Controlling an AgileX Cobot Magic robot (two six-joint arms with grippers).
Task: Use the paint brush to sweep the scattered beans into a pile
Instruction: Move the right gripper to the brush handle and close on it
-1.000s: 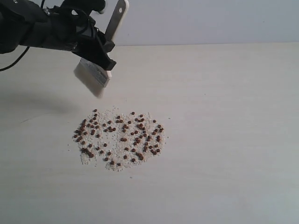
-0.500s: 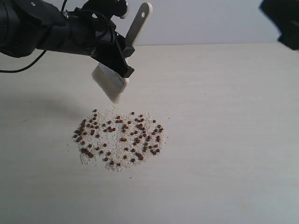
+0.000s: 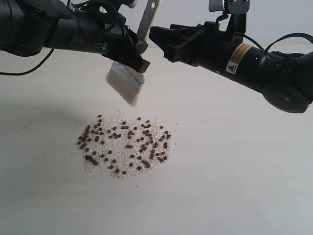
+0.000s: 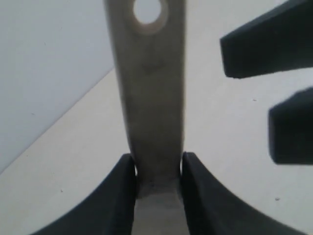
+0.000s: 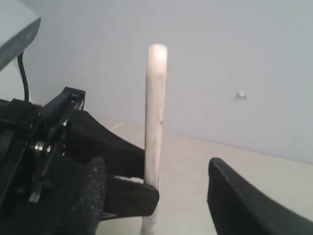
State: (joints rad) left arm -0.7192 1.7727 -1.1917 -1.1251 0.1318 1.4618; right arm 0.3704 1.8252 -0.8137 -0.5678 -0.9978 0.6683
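The beans [image 3: 125, 143], small reddish-brown pellets mixed with pale crumbs, lie spread in a loose patch on the table. My left gripper [image 3: 141, 55] [image 4: 157, 166] is shut on the paint brush [image 3: 128, 81] [image 4: 151, 98] and holds it in the air above and behind the patch. The bristles point down and the wooden handle up. My right gripper [image 3: 159, 41] [image 5: 155, 169] is open, reaching in from the right. Its fingers are still short of the handle [image 5: 155, 98], both to the right of it.
The pale table [image 3: 234, 161] stretches wide around the bean patch, with a light wall behind it. Both black arms hang over the far half of the table; the right arm's body [image 3: 254, 63] crosses above the right side.
The right arm has come in from the right, and its open fingers now point at the brush handle, not yet around it. The left gripper has carried the brush a little to the right. The beans have not moved.
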